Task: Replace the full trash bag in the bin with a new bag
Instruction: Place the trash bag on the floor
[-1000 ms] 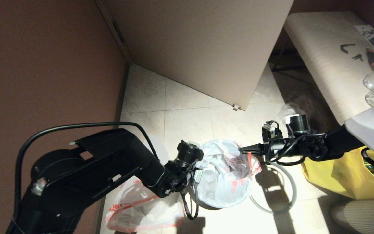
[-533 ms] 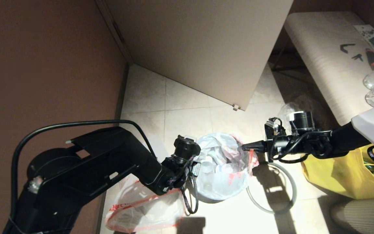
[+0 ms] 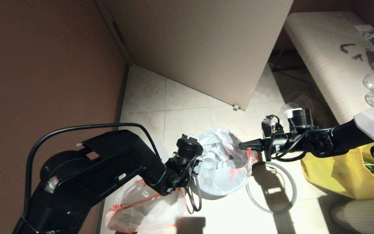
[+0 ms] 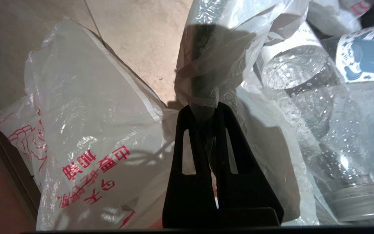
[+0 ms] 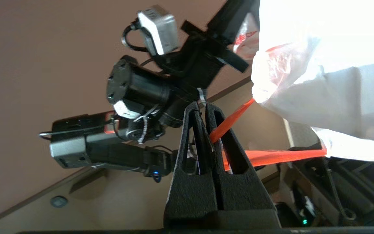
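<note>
Both hands (image 3: 197, 167) (image 3: 243, 145) pinched on the full trash bag (image 3: 222, 169) (bin beneath hidden).

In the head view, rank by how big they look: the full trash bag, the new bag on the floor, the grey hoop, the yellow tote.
1. Yellow tote, though its right side is cut off.
2. New bag, partly hidden by the left arm.
3. Full trash bag.
4. Grey hoop.
</note>
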Motion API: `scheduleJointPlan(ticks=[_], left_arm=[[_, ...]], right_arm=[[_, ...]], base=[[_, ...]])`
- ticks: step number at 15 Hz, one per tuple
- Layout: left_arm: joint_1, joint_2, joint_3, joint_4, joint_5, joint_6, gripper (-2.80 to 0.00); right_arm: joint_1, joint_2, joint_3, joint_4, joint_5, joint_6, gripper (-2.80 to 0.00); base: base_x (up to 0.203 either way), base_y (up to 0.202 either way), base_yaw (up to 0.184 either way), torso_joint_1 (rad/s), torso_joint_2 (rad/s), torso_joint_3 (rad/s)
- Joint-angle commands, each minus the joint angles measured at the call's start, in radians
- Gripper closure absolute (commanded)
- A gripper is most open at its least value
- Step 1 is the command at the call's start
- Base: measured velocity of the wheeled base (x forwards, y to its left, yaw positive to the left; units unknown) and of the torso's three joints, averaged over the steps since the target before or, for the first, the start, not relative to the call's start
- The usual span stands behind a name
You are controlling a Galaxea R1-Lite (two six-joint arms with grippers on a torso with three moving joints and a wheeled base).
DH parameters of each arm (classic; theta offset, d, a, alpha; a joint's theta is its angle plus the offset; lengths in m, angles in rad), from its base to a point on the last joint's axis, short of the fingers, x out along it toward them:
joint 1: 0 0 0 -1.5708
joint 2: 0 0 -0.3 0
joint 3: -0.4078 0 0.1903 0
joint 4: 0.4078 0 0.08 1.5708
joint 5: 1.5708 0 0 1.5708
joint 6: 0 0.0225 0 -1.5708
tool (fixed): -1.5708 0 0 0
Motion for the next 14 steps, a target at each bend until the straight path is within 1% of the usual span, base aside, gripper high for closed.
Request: scheduleJointPlan(ticks=[1,3,5,7,9,12,14], left_arm=[[-0.006,0.000,-0.023,0.033,0.005,0.000,0.00],[-0.007,-0.001,-0.040,0.068,0.009,0.002,0.00],[-0.004,0.002,-0.038,0.073,0.032,0.010,0.00],[0.003,0.007,-0.037,0.075,0.059,0.043,0.00],[0.004,0.007,-0.037,0.081,0.068,0.071,0.00],[0.017,-0.005,-0.059,0.145,0.080,0.098,0.00],[0.024,-0.019,-0.087,0.161,0.079,0.124,0.00]], right_arm=[[0.009,-0.008,-0.002,-0.005,0.007,0.011,0.00],[0.013,-0.020,0.000,-0.002,0.007,0.016,0.00],[0.015,-0.034,-0.001,-0.003,0.006,0.031,0.00],[0.015,-0.057,-0.006,-0.004,0.007,0.049,0.00],[0.030,-0.063,-0.013,-0.005,0.006,0.055,0.00],[0.047,-0.047,-0.025,-0.004,0.004,0.053,0.00],[0.040,-0.015,-0.026,-0.009,0.001,0.051,0.00]], base=[[0.000,0.000,0.000,0.000,0.00,0.000],[0.000,0.000,0.000,0.000,0.00,0.000],[0.000,0.000,0.000,0.000,0.00,0.000],[0.000,0.000,0.000,0.000,0.00,0.000],[0.000,0.000,0.000,0.000,0.00,0.000],[0.000,0.000,0.000,0.000,0.00,0.000],[0.000,0.000,0.000,0.000,0.00,0.000]])
